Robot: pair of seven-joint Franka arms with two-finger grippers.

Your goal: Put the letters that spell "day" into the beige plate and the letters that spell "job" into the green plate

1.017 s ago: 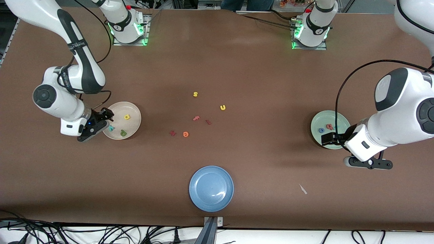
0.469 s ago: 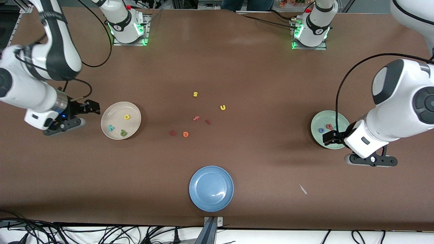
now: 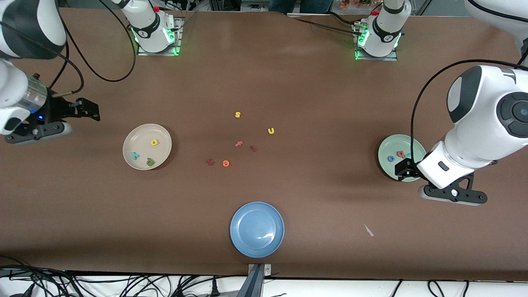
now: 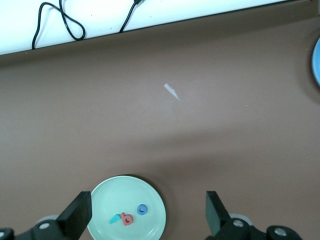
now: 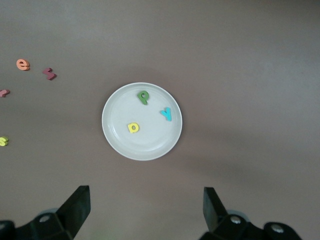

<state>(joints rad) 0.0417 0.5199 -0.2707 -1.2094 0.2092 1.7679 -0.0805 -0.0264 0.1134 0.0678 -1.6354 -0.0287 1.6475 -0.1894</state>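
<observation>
The yellow "a" (image 3: 154, 142), green "d" (image 3: 149, 162) and teal "y" (image 3: 135, 156) lay in the beige plate (image 3: 163, 134), and the blue "o" (image 3: 390, 158), pink "b" (image 3: 400, 154) and teal "j" (image 4: 115, 218) lay in the green plate (image 3: 385, 148), so by the look of it both words were sorted and nothing remained to move

Over the last second the right tool (image 3: 91, 110) had drawn away from the beige plate's rim toward the right arm's end of the tabletop (image 3: 288, 82) and hung over bare surface, released and empty. The left tool (image 3: 402, 170) had barely shifted; it hovered over the green plate's nearer edge, fingers (image 4: 77, 215) spread, holding nothing

That retreat read as the arms pulling back after the last drop. The leftover letters, among them the yellow "s" (image 3: 237, 114), "u" (image 3: 271, 130) and orange "e" (image 3: 225, 163), sat mid-tabletop, with the blue plate (image 3: 247, 243) nearer the camera
</observation>
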